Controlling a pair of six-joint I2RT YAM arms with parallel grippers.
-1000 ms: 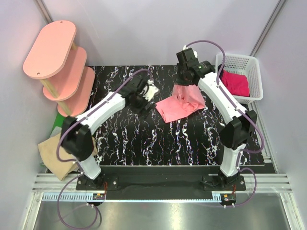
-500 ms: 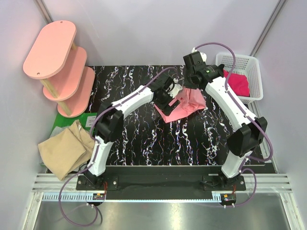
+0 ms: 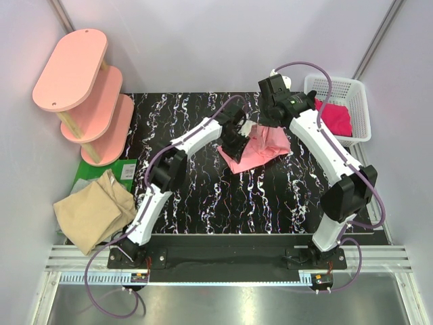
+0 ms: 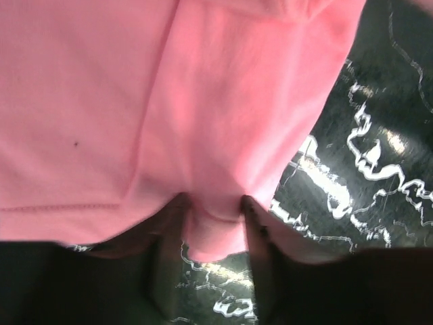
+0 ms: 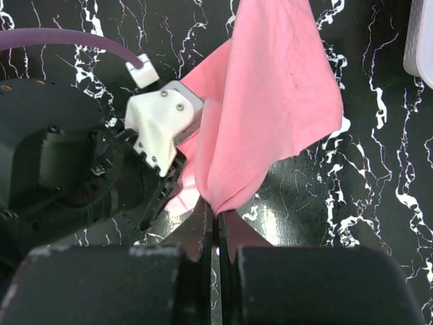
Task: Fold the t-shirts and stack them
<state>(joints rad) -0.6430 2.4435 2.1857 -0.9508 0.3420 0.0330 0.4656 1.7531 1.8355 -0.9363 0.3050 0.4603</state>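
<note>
The salmon-pink t-shirt (image 3: 257, 150) lies bunched on the black marbled table (image 3: 203, 196), its far part lifted. My right gripper (image 5: 216, 211) is shut on a gathered fold of it (image 5: 270, 101), with the cloth hanging from the fingertips. My left gripper (image 4: 211, 211) has a lobe of the same shirt (image 4: 135, 101) pinched between its dark fingers (image 4: 260, 257) at the shirt's left edge. From above, the left gripper (image 3: 242, 132) and the right gripper (image 3: 268, 123) are close together. A tan-beige t-shirt (image 3: 91, 211) lies crumpled off the table's left edge. A magenta-red t-shirt (image 3: 335, 116) sits in the basket.
A white lattice basket (image 3: 358, 101) stands at the back right corner. Pink oval shelf boards (image 3: 78, 71) rise at the back left, with a green object (image 3: 101, 169) below them. The left gripper's white housing (image 5: 159, 128) is right beside the right fingers.
My left arm stretched right to the pink shirt's left edge and its fingers went from wide open to closed on a fold. The right gripper shifted slightly right, still holding the shirt.
</note>
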